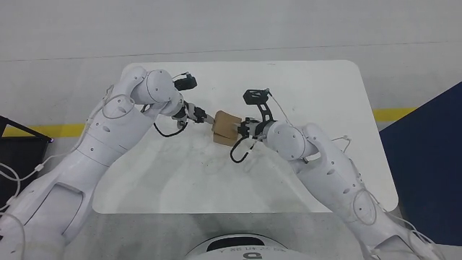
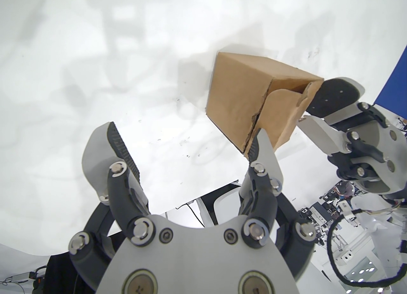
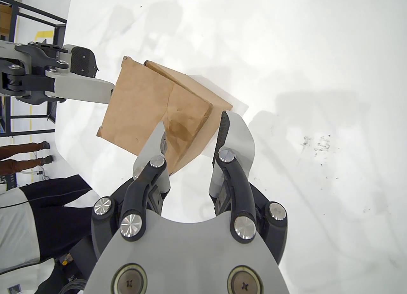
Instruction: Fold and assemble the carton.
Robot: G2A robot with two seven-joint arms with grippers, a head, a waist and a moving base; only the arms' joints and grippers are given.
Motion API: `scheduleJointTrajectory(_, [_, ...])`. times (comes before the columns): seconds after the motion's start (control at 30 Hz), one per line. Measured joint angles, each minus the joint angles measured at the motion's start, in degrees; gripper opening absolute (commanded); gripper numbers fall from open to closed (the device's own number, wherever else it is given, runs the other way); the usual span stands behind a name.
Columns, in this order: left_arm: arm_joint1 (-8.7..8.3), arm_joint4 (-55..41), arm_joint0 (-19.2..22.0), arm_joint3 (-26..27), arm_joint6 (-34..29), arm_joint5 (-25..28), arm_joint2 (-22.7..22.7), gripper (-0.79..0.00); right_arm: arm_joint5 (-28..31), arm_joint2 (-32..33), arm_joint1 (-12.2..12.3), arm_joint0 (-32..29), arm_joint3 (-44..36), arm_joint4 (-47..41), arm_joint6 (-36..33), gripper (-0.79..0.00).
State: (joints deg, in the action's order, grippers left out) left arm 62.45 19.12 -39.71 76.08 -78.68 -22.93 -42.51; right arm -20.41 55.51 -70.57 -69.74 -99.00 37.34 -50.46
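Note:
A small brown carton (image 1: 226,126) stands partly folded on the white table (image 1: 325,94), near its middle. My left gripper (image 1: 204,119) is open on one side of it. In the left wrist view one of the left gripper's (image 2: 190,146) fingertips (image 2: 259,142) touches the torn edge of the carton (image 2: 241,101) by a loose end flap. My right gripper (image 1: 245,128) is on the opposite side. Its (image 3: 192,134) fingers straddle a corner of the carton (image 3: 143,107), part open. The right gripper (image 2: 313,103) also appears in the left wrist view, at the flap.
The table's rounded front edge lies close behind both arms. A black metal frame (image 1: 14,130) stands on the floor off the left side, and a blue panel (image 1: 433,159) off the right. A person's legs (image 3: 47,212) are beyond the table edge.

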Motion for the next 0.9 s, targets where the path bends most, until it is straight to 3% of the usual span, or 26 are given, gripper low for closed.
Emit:
scheduleJointTrajectory(0.17, [0.50, -0.43, 0.61, -1.09, -0.01, 0.61, 0.81, 0.000, 1.19, 1.12, -0.13, -0.17, 0.81, -4.72, -0.63, -0.391])
scheduleJointTrajectory(0.9, [1.74, -1.81, 1.77, -3.29, 0.58, 2.14, 1.95, 0.000, 1.77, 1.97, -0.21, 0.66, 2.34, -8.83, -0.47, -0.462])
